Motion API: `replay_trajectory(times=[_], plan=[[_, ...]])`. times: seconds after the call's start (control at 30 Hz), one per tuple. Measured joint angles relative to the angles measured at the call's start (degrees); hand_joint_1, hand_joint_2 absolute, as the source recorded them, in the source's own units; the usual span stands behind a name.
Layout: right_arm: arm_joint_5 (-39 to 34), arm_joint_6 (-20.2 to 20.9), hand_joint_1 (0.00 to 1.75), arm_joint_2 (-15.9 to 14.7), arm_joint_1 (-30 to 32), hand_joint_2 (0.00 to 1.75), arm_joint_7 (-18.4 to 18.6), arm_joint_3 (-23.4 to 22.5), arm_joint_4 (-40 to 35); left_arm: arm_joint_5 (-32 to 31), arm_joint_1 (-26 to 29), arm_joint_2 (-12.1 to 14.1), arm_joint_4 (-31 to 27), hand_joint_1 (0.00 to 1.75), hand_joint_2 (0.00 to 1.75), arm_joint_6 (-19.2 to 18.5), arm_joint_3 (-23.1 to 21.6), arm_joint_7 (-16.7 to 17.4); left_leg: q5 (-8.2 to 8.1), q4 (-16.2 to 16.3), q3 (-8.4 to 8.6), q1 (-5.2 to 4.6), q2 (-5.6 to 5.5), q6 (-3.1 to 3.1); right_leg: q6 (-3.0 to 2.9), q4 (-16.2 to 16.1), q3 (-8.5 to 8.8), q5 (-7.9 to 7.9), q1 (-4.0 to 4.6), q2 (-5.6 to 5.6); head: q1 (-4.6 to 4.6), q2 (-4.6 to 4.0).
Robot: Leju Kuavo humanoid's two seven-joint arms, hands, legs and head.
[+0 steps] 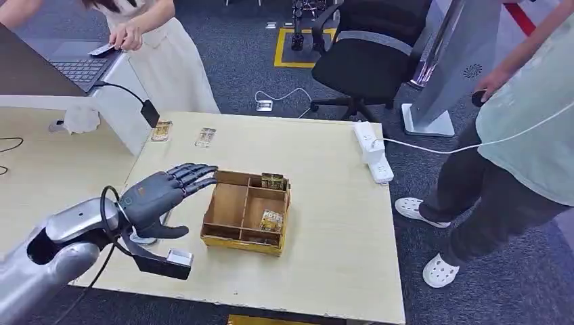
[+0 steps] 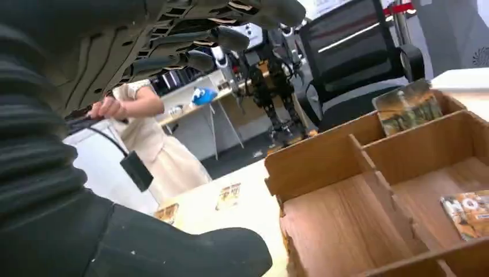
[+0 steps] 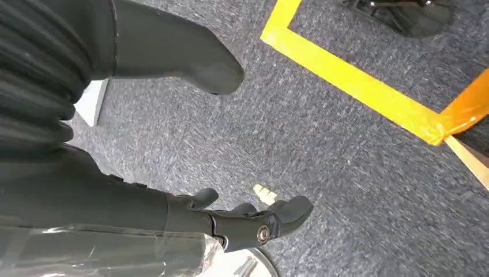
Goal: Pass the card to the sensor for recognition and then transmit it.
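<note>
My left hand [image 1: 159, 196] hovers open over the light wooden table [image 1: 325, 230], fingers spread and stretched toward the left rim of a wooden divided box [image 1: 240, 240]. It holds nothing. One printed card [image 1: 273, 181] stands in the box's far right compartment and another card [image 1: 271, 221] lies in the near right one. In the left wrist view the same box [image 2: 311, 164] shows the standing card [image 2: 406, 107] and the lying card [image 2: 470, 213]. A black bracket juts from my wrist near the table's front edge, just below my hand. My right hand [image 3: 190, 63] hangs empty over the carpet.
Two more cards [image 1: 162, 130] [image 1: 205, 137] lie at the table's far left edge. A white power strip [image 1: 373, 150] lies at the far right corner. One person [image 1: 521, 135] stands to the right, another [image 1: 156, 40] at a laptop [image 1: 81, 68] back left. A black office chair [image 1: 369, 47] stands behind.
</note>
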Motion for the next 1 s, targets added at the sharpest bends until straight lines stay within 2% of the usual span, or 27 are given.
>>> replay_trajectory(times=[0.07,0.2,0.3,0.4,0.5,0.77,1.0], plan=[[0.0,-0.07,0.0,0.02,-0.09,1.75,0.48,0.02,0.0,-2.55,0.38,-0.35,-0.35,0.0,1.75,2.51,-1.49,1.46,0.0,0.0,0.0,0.0,-0.01,0.0,0.0,0.0,0.0,0.0,-0.03,-0.01,0.02,0.0],[0.0,-0.31,0.0,0.02,-0.13,1.75,1.11,0.02,-0.02,-5.37,1.09,-1.16,-0.55,0.0,1.75,4.76,-3.63,3.28,-0.01,0.0,-0.01,0.01,-0.01,0.0,-0.01,0.0,-0.01,-0.01,-0.03,-0.01,0.0,0.0],[0.54,-1.77,0.0,0.24,0.09,1.75,4.42,0.0,-0.8,-7.74,3.33,-2.33,-0.75,0.0,1.75,8.38,-4.09,5.24,-0.02,-0.01,0.0,0.01,0.01,0.0,-0.01,0.0,-0.01,-0.02,-0.03,0.0,0.0,0.0],[1.82,-2.71,0.0,0.26,0.59,1.75,8.18,0.04,-2.65,-10.68,6.52,-4.02,-0.72,0.0,1.75,10.49,-5.01,7.58,-0.02,-0.01,-0.01,0.01,0.0,0.01,0.0,0.0,-0.04,-0.03,-0.03,0.01,0.02,0.0],[2.25,-3.06,0.0,0.26,1.04,1.75,9.51,0.04,-4.26,-15.04,8.74,-6.7,-0.64,0.0,1.75,12.52,-5.36,11.2,-0.03,-0.01,-0.05,0.01,-0.03,0.03,0.04,-0.01,-0.03,-0.05,-0.03,-0.03,0.0,0.0],[3.65,-3.15,0.0,0.26,1.73,1.75,11.17,-0.15,-6.49,-21.38,11.8,-11.86,1.04,0.0,1.75,12.91,-5.49,16.82,-0.03,0.0,-0.04,0.0,-0.03,0.03,0.05,-0.01,-0.01,-0.04,-0.05,-0.03,0.02,0.0],[4.13,-3.15,0.0,0.26,1.79,1.75,11.78,-0.46,-7.26,-23.13,13.24,-14.91,3.15,0.0,1.75,13.0,-5.34,17.96,-0.03,0.0,-0.05,0.0,-0.05,0.03,0.05,-0.01,-0.02,-0.05,-0.05,-0.04,0.0,0.0]])
